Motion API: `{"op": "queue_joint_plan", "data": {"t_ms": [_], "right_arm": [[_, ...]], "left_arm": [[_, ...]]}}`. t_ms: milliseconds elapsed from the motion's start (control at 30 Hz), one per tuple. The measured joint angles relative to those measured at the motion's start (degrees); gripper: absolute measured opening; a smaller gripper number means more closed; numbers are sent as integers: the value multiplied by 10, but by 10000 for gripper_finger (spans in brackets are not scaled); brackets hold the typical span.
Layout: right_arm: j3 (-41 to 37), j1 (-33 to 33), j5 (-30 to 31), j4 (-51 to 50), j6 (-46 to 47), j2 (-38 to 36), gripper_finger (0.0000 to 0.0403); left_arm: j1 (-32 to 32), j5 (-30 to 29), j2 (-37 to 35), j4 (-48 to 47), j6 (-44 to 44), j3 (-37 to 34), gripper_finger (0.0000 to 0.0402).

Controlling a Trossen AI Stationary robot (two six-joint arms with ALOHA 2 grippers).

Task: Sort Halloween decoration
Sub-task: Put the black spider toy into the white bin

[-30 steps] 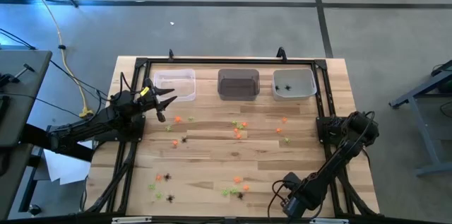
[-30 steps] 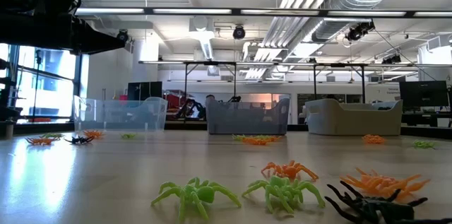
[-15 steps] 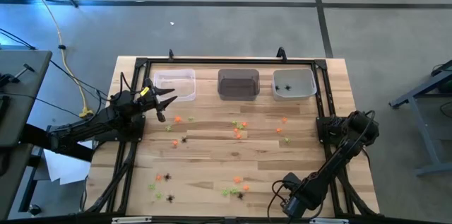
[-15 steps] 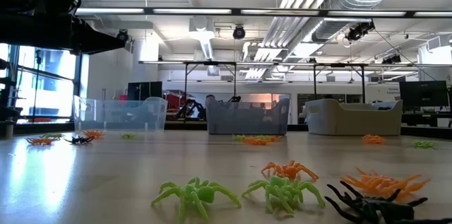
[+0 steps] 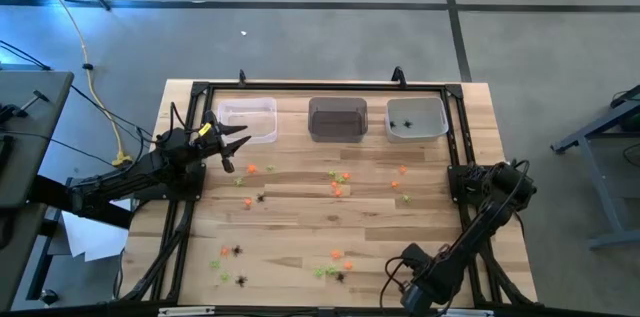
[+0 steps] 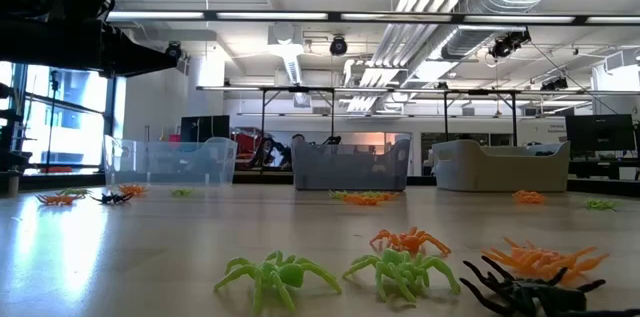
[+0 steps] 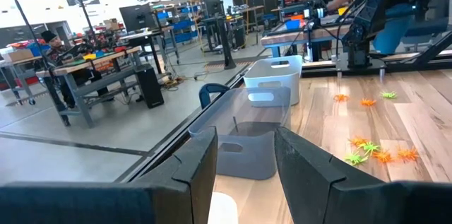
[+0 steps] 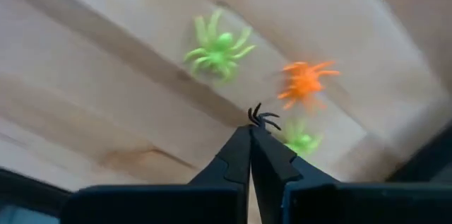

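Small orange, green and black spider trinkets lie scattered on the wooden table (image 5: 300,227). One cluster (image 5: 332,270) sits near the front edge, with a black spider (image 6: 522,295) lying beside green and orange ones. My right gripper (image 5: 398,292) hovers low at the front right, shut. In the right wrist view thin black legs (image 8: 261,118) show just past its fingertips (image 8: 251,131), above a green spider (image 8: 219,46) and an orange one (image 8: 307,83). My left gripper (image 5: 232,142) stands open beside the clear bin (image 5: 247,119), with nothing between its fingers (image 7: 244,174). My right gripper has its fingers shut, and black spider legs (image 8: 263,116) stick out right at their tips. The fingers hide the rest. I cannot tell whether the legs are pinched or lie on the table beyond the tips.
Three bins stand in a row at the far edge: clear, grey (image 5: 337,118) and white (image 5: 416,117), the white one with a black spider inside. More spiders lie mid-table (image 5: 338,182) and at the front left (image 5: 230,257). A black frame (image 5: 455,137) runs around the work area.
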Motion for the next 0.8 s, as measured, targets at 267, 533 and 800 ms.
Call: {"op": "queue_joint_plan", "data": {"t_ms": [267, 533, 800], "right_arm": [[66, 0, 15, -68, -2, -1, 2], [156, -4, 54, -203, -9, -2, 2], [223, -33, 104, -287, -52, -27, 5]], "left_arm": [[0, 0, 0, 0, 0, 0, 131], [0, 0, 0, 0, 0, 0, 131], [0, 0, 0, 0, 0, 0, 131]]}}
